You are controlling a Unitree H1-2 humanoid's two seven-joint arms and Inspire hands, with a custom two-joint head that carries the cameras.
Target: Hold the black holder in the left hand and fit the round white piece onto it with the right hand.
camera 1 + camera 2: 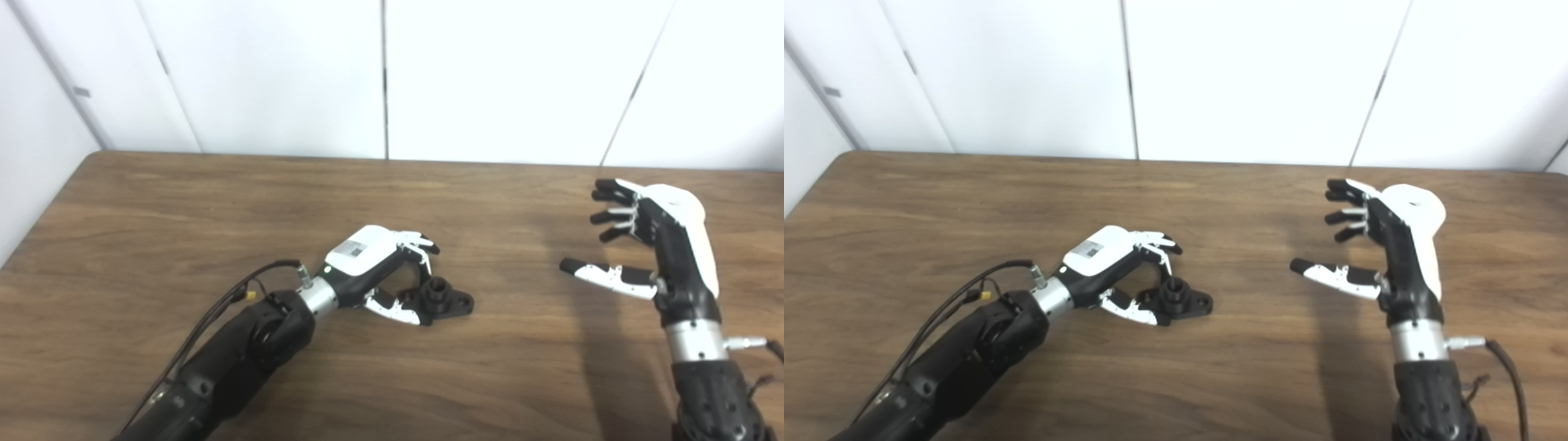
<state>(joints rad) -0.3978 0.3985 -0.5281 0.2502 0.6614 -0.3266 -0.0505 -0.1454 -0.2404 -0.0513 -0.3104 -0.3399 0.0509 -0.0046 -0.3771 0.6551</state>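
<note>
The black holder (442, 300) lies flat on the wooden table (184, 202), its short round post pointing up. My left hand (380, 269) reaches it from the left. The thumb (395, 309) rests along the holder's near left end and the index finger reaches down to it by the post. My right hand (1381, 245) is raised over the right side of the table, open, with fingers spread and nothing in it. A rounded white shape (1421, 205) shows just behind that hand. It is the round white piece, not the hand's white back.
White wall panels (386, 73) stand behind the table's far edge. A cable (220, 306) runs along my left forearm, and another (1507, 367) hangs at my right wrist. Bare wood lies between the two hands.
</note>
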